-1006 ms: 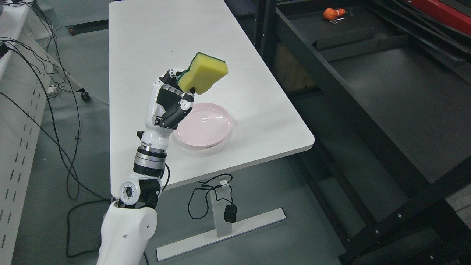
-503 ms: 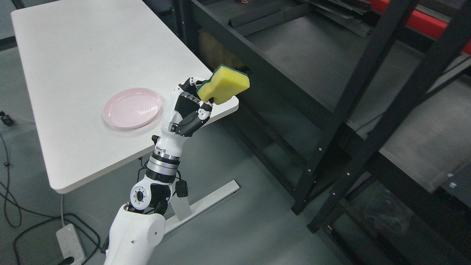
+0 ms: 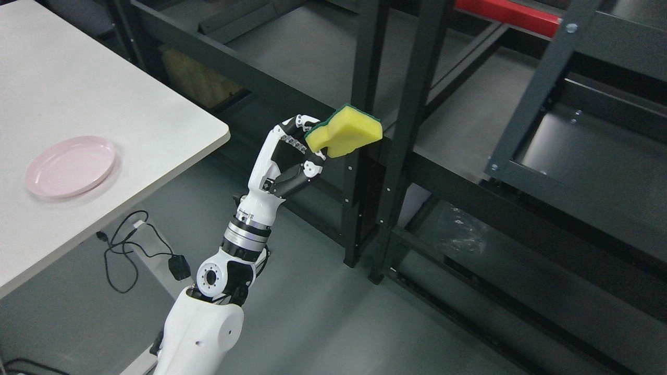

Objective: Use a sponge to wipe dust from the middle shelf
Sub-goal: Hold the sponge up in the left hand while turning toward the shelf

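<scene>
- Looking like a lab or workshop
- Showing dark metal shelving [image 3: 411, 104] on a grey floor [image 3: 323, 312]
- Showing a white table [image 3: 130, 120] with trailing cables [image 3: 125, 250]

Table [image 3: 130, 112] cut by left edge; sponge [image 3: 346, 134] back hidden.

Evenly lit from overhead, cool and slightly dim, with soft shadows only. Mild sheen on the pink plate [image 3: 70, 165] and the white table [image 3: 104, 104]; dark shelving [image 3: 396, 130] swallowing detail in its recesses. Sharp enough mid-frame, a little grainy and soft toward the corners, no motion blur visible.
</scene>
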Robot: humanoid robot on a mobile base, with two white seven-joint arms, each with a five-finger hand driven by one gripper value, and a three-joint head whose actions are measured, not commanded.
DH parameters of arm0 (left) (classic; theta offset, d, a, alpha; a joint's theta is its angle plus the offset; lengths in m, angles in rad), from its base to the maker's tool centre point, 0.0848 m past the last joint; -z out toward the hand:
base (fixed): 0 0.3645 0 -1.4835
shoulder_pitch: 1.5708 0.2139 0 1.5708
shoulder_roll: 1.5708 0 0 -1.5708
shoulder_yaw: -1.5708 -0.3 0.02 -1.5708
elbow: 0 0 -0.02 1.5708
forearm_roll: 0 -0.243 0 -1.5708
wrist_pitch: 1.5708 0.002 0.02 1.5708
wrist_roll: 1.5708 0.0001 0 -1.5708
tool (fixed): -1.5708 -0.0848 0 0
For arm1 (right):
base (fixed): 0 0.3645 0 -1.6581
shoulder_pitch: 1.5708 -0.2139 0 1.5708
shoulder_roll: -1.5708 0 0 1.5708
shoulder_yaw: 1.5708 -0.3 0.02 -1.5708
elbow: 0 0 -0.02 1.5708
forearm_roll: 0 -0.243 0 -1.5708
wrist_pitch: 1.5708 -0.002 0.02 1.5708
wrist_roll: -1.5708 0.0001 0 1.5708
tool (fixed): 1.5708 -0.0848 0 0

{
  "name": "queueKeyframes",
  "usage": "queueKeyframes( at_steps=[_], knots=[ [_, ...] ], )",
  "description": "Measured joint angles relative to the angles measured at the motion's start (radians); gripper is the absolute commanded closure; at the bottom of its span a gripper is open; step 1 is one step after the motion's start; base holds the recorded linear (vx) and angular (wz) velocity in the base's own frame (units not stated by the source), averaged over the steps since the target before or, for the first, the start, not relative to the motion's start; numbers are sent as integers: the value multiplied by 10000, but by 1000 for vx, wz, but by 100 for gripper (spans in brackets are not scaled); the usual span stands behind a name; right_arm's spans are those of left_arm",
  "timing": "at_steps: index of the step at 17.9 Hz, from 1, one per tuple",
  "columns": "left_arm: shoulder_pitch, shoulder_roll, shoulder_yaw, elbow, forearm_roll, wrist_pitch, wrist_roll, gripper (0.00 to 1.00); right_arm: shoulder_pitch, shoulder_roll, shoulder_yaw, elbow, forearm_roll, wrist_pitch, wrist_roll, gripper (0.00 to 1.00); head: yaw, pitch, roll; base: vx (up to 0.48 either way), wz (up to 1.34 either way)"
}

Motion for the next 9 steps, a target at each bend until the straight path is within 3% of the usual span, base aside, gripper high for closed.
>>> queueKeyframes(
  at_steps=[9],
  knots=[
    [-198,0,-435,-34,-39,19,0,99,-1,0,0,0,0,0,0,0,0,0,0,-103,-596]
  ],
)
